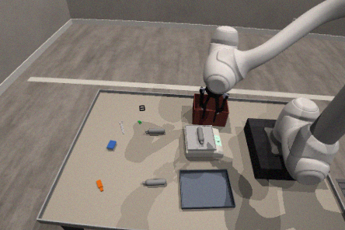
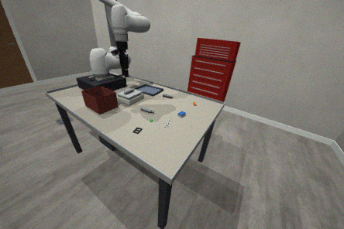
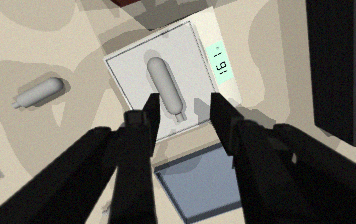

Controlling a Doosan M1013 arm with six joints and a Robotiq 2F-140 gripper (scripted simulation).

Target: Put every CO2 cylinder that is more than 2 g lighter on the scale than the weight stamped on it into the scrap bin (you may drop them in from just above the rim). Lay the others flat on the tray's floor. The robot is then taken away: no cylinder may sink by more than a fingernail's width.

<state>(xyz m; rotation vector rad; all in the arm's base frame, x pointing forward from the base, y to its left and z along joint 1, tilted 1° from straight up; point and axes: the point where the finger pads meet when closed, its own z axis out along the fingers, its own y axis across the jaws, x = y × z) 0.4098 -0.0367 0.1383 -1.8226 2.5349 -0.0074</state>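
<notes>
A grey CO2 cylinder lies flat on the white scale; in the wrist view the cylinder lies on the pan beside the green display. My gripper hangs well above the scale, in front of the red scrap bin. Its fingers stand apart with nothing between them. Two more cylinders lie on the table, one left of the scale and one left of the tray. The dark-rimmed blue tray sits in front of the scale, with nothing in it.
A blue block, an orange piece, a green bit, a black buckle and a thin white item lie on the table's left part. The black robot base stands right of the scale.
</notes>
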